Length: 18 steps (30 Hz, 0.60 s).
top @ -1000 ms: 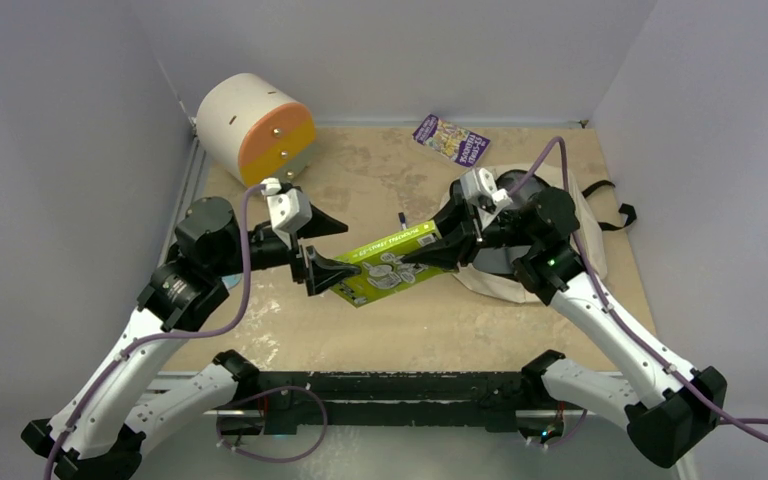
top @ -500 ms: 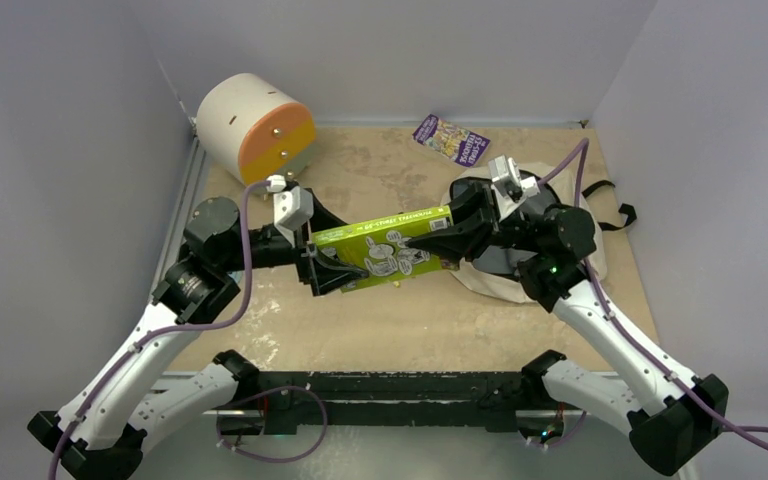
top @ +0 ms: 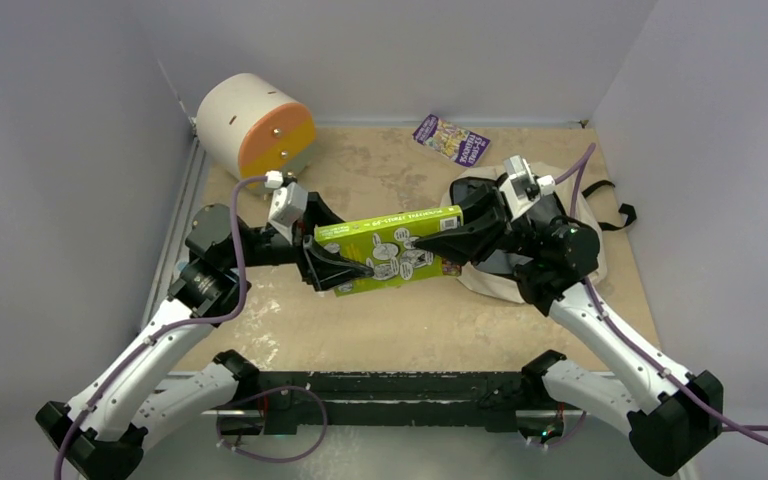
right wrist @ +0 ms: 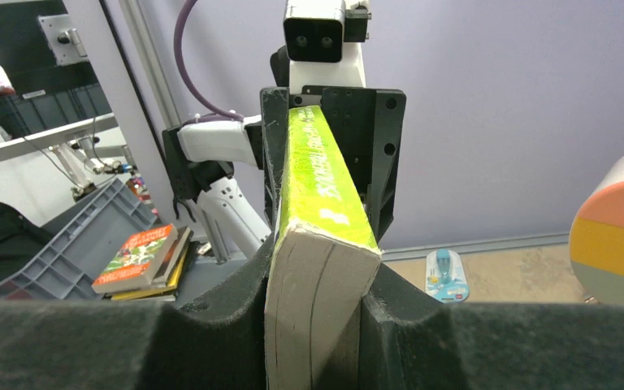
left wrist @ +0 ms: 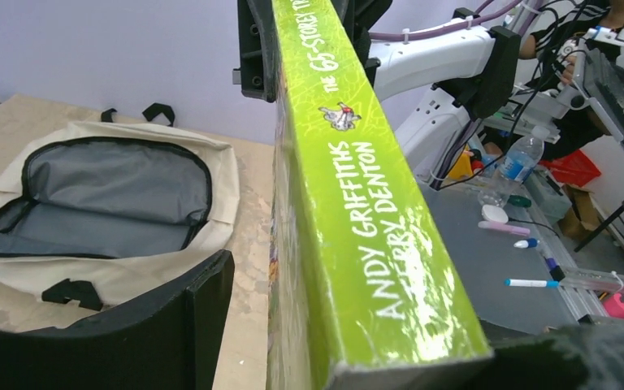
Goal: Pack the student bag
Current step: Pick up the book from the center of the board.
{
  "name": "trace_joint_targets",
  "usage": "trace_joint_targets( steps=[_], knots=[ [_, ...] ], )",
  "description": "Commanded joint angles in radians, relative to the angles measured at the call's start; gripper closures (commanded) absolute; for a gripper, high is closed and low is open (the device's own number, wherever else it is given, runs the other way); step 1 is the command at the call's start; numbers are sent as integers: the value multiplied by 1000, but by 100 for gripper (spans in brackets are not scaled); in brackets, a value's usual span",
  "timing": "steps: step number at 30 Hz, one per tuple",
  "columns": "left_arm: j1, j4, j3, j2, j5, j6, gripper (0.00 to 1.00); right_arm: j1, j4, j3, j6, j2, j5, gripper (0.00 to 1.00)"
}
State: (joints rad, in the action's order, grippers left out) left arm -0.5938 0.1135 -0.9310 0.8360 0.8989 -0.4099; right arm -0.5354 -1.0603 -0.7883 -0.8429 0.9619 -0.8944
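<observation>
A thick green book (top: 390, 245) hangs in the air between my two grippers, on edge with its spine up. My right gripper (top: 432, 240) is shut on its right end, and both pads press the page block (right wrist: 317, 276) in the right wrist view. My left gripper (top: 332, 256) is open around the left end. In the left wrist view the book (left wrist: 357, 203) rests against one finger and a gap separates it from the other finger (left wrist: 187, 325). The beige student bag (top: 588, 215) lies open behind my right arm, showing grey lining (left wrist: 106, 195).
A cream cylindrical drawer unit with an orange front (top: 255, 125) stands at the back left. A purple booklet (top: 450, 138) lies at the back centre. A small blue item (right wrist: 445, 275) lies on the table near the left arm. Grey walls enclose the table.
The book has risen a little higher in the air and turned slightly. Both arms moved with it.
</observation>
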Motion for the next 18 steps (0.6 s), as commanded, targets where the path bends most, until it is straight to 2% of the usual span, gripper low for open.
trace_joint_targets(
  steps=[1,4,11,13,15,16,18],
  knots=[
    [3,151,24,0,31,-85,47,2,-178,-1,-71,-16,83,100],
    [3,165,26,9,34,-97,57,3,-192,13,-83,-18,99,100],
    [3,186,34,29,59,-114,65,3,-201,26,-89,-17,120,100],
    [3,186,38,32,58,-115,73,2,-198,29,-87,-16,119,100],
    [3,186,46,32,44,-119,97,2,-183,28,-75,-16,120,100],
    [3,184,52,32,28,-122,100,2,-160,26,-61,-20,124,100],
    [3,157,55,33,-28,-129,100,3,-80,17,-5,-29,142,100]
  ],
)
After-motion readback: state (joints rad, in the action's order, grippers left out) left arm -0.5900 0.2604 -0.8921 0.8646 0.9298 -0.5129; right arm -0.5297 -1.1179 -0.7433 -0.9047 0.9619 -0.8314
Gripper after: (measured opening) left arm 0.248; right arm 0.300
